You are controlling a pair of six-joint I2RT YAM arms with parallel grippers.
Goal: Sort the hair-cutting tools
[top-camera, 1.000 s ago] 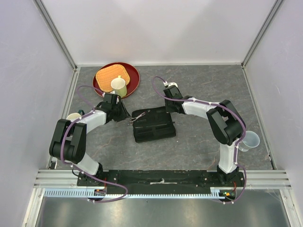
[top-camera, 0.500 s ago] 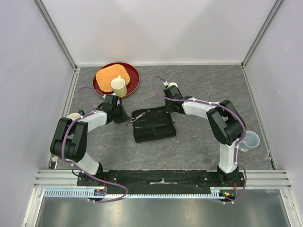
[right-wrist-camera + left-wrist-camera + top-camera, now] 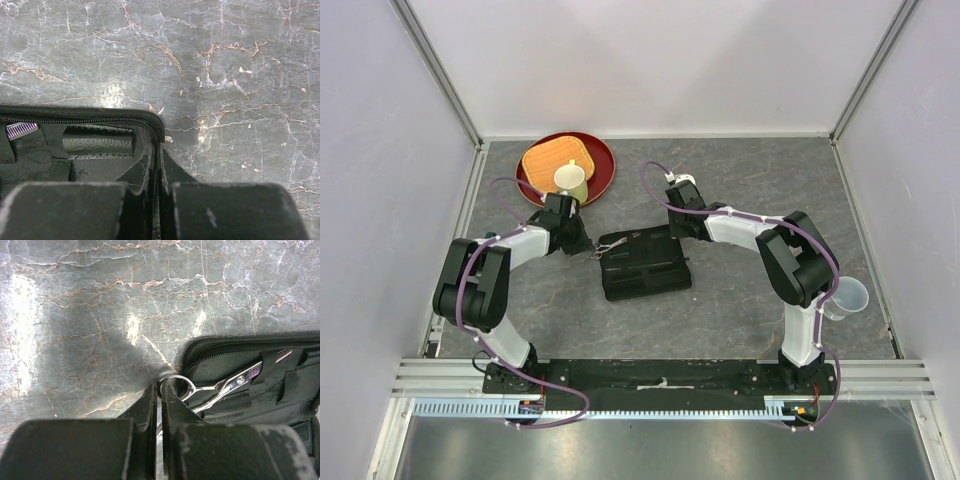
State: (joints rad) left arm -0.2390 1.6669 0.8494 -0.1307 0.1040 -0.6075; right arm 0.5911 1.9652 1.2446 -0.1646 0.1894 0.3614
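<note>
At the left end of the open black case, a pair of silver scissors lay across the lining. Their blades were tucked under a strap, and one finger ring poked out past the zip at the corner. The left gripper was closed tight on that ring, the thin metal rim pinched between its two fingers, low over the surface. The other ring could not be made out behind the fingers.

At the case's far right corner, the right gripper was clamped on the zipped rim, one finger inside the case and one outside. The case lay near the middle of the grey marbled surface, between the two arms.

Beyond the left arm stood a red plate carrying a square tan mat and a cream cup. A clear plastic cup stood just beside the right arm, well apart from the case.
</note>
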